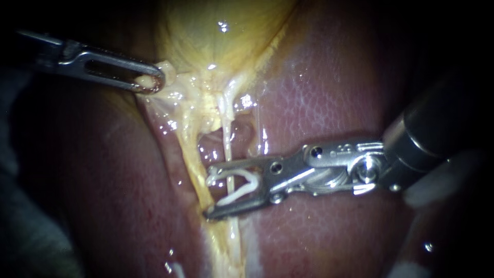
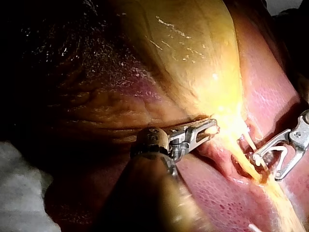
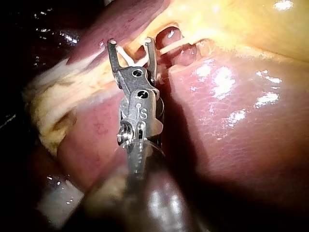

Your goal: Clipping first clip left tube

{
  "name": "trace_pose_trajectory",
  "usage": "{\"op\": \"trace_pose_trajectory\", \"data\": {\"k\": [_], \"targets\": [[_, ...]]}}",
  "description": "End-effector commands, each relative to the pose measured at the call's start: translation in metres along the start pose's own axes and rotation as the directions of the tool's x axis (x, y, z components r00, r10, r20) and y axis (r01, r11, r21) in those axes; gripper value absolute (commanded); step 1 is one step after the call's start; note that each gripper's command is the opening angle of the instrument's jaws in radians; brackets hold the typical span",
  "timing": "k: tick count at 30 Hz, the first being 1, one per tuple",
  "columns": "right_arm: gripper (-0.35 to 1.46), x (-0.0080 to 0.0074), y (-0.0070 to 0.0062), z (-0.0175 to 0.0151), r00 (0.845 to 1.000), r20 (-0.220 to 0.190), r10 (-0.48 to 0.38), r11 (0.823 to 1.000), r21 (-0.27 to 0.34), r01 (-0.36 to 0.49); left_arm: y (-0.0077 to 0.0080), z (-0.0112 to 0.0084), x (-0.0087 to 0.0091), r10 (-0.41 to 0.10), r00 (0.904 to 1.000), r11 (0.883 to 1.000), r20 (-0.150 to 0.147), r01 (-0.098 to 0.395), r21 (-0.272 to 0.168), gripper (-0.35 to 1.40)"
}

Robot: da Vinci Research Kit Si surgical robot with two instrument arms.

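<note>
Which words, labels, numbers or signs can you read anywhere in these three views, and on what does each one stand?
Engraved marks on the metal body of the right instrument: too small to read.
Left instrument: no text seen.
Clip, tube, gallbladder, liver: no word, label, number or sign.

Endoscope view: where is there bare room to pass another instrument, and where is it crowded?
Free: the bare liver between the gallbladder and the right instrument, and the liver below the left instrument. Crowded: the middle, where the right instrument holds an open clip in front of the thin pale tube, and where the left instrument grips the gallbladder's edge.
</note>
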Motion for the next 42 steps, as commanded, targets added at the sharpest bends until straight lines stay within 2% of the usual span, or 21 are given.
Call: {"op": "trace_pose_trajectory", "data": {"k": [1, 10, 18, 21, 25, 30, 37, 42], "targets": [[0.5, -0.0003, 0.0003, 0.0, 1.0, 0.001, 0.003, 1.0, 0.0, -0.003, 0.0, 0.0, 0.0, 0.0, 1.0, 1.0, 0.0, 0.0, 0.0, -0.35], [0.49, -0.0018, 0.0022, 0.0005, 1.0, 0.014, 0.026, 0.999, -0.021, -0.026, 0.0, 0.0, 0.0, 0.0, 1.0, 1.0, 0.0, 0.0, 0.0, -0.35], [0.49, -0.0017, 0.0027, 0.0037, 0.999, 0.032, 0.025, 0.999, -0.04, -0.023, 0.0, 0.0, 0.0, 0.0, 1.0, 1.0, 0.0, 0.0, 0.0, -0.35], [0.49, -0.0017, 0.0023, 0.0046, 1.0, 0.013, 0.026, 0.999, -0.034, -0.026, 0.0, 0.0, 0.0, 0.0, 1.0, 1.0, 0.0, 0.0, 0.0, -0.35], [0.49, -0.0014, 0.0015, 0.0052, 0.999, -0.037, 0.039, 0.999, -0.016, -0.04, 0.0001, 0.0, 0.0, 0.0, 1.0, 1.0, 0.0, 0.0, 0.0, -0.35], [0.5, -0.0008, 0.0002, 0.0057, 0.993, -0.096, 0.063, 0.997, 0.054, -0.058, 0.0001, 0.0, 0.0, 0.0, 1.0, 1.0, 0.0, 0.0, 0.0, -0.35], [0.48, -0.0004, -0.0018, 0.0062, 0.991, -0.115, 0.065, 0.989, 0.138, -0.049, 0.0001, -0.0001, 0.0, 0.0, 1.0, 1.0, 0.0, 0.0, 0.0, -0.35], [0.42, -0.0002, -0.0024, 0.0063, 0.993, -0.107, 0.058, 0.982, 0.185, -0.038, 0.0001, -0.0001, 0.0, 0.0, 1.0, 1.0, 0.0, 0.0, 0.0, -0.35]]}}
